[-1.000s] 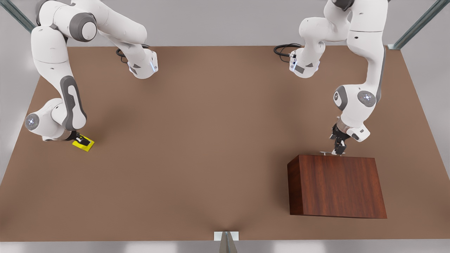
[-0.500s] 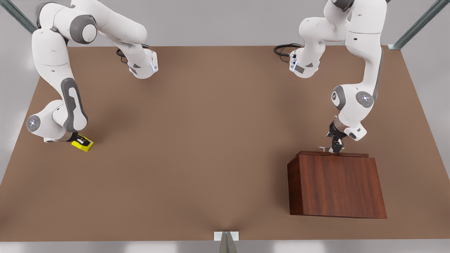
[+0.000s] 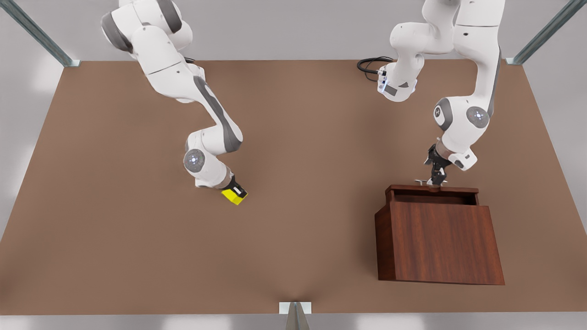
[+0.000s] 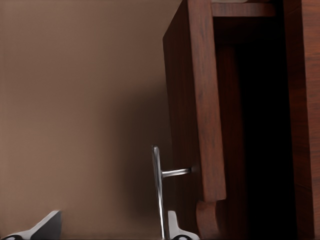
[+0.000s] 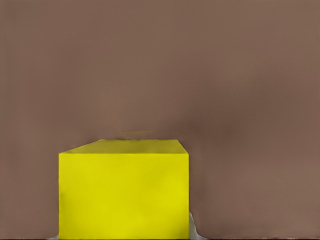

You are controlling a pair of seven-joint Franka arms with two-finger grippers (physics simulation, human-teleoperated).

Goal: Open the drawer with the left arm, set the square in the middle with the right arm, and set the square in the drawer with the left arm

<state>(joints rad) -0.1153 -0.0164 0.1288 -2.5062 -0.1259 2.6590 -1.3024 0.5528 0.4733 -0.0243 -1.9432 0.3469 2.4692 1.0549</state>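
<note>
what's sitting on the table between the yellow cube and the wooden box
Nothing: in the front view, the tabletop between the yellow cube in the right gripper and the wooden box is bare.

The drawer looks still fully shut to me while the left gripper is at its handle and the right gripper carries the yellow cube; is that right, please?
Not quite: the drawer is partly pulled out of the box, as the front view shows. The rest holds: the left gripper is at the handle, and the right gripper carries the yellow cube.
</note>
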